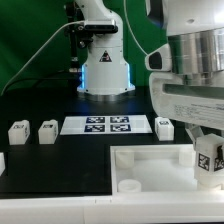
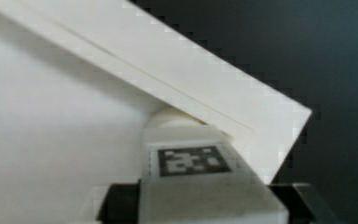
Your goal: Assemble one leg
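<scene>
Five small white legs are in sight about the bench (image 1: 60, 175): the far-left leg (image 1: 17, 131), the second leg (image 1: 48, 131) beside it, the right leg (image 1: 164, 126), the nearest leg (image 1: 207, 158) and the leg near the tray's corner. One marker board (image 1: 96, 125) carries four tags. There is one white rimmed tray piece (image 1: 160, 170).

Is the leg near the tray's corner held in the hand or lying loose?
Held: the hand is shut on the leg, pressing both its sides.
</scene>
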{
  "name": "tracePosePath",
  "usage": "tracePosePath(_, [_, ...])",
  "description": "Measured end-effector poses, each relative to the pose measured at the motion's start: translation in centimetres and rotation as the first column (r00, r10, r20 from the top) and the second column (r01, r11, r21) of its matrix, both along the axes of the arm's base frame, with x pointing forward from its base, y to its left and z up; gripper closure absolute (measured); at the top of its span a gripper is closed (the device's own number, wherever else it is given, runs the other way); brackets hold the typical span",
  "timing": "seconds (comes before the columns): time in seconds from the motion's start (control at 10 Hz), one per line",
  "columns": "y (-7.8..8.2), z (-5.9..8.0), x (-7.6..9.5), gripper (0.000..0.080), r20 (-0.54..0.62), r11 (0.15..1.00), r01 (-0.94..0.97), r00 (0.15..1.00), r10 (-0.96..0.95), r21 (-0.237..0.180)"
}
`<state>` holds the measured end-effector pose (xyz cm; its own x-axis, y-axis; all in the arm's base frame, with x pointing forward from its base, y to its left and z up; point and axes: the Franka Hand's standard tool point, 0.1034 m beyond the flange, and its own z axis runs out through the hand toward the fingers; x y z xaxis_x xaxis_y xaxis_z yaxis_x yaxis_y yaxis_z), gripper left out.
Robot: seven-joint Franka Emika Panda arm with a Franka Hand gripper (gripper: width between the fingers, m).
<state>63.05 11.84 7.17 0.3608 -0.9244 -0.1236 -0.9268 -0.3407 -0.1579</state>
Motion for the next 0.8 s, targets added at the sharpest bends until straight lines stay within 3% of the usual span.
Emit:
tracePosePath(0.1, [-0.04, -0.06, 0.03, 0.0500, -0.029, 0.974, 0.217, 0.976, -0.216, 0.057])
tracePosePath(0.2, [-0.08, -0.06, 0.04, 0.0500, -0.039, 0.964, 0.256, 0.966, -0.254, 0.074])
tracePosePath(0.3, [-0.04, -0.06, 0.02, 0.0500, -0.036, 0.967, 0.244, 0.970, -0.242, 0.073])
tracePosePath(0.4, [-0.03, -0.11, 0.00, 0.0419, -0.035, 0.969, 0.235, 0.972, -0.233, 0.072])
tracePosePath(0.5, [-0.04, -0.12, 0.00, 0.0267, -0.022, 0.981, 0.184, 0.983, -0.183, 0.068])
tracePosePath(0.6, [0.07, -0.18, -0.09, 0.0267, -0.017, 0.987, 0.148, 0.989, -0.147, 0.063])
tracePosePath(0.7, [0.24, -0.32, -0.39, 0.0187, 0.000, 0.999, -0.005, 1.000, 0.005, 0.042])
tracePosePath(0.8, [0.33, -0.32, -0.60, 0.0160, 0.013, 0.984, -0.177, 0.984, 0.177, 0.008])
